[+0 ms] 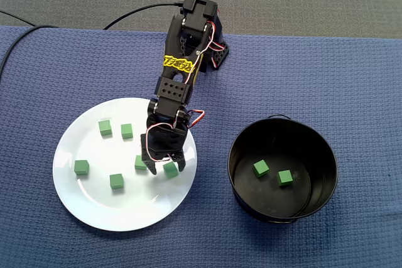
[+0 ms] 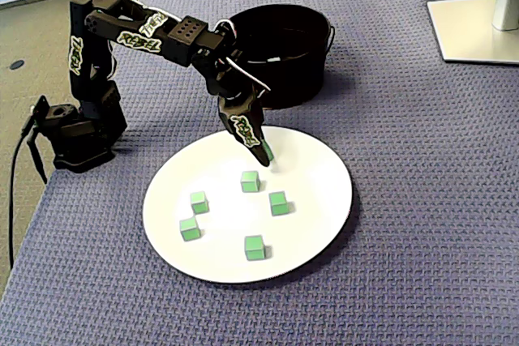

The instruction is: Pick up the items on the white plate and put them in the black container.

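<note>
Several small green cubes lie on the white plate [image 1: 94, 208] [image 2: 324, 168]. My gripper [image 1: 166, 167] [image 2: 263, 155] is down at the plate's right part in a fixed view, open. One green cube [image 1: 171, 169] [image 2: 267, 152] sits between its fingers, close to the right finger, with a bare strip of plate on its other side. Another cube [image 1: 141, 162] lies just outside the left finger. The black container [image 1: 282, 214] [image 2: 280, 79] stands to the right of the plate and holds two green cubes [image 1: 260, 167], [image 1: 285, 177].
Everything rests on a blue woven cloth [image 1: 352, 80]. The arm's base [image 2: 77, 131] stands at the far side of the plate, with a black cable [image 1: 135, 12] running off. A white monitor foot [image 2: 478, 30] sits at the cloth's far corner.
</note>
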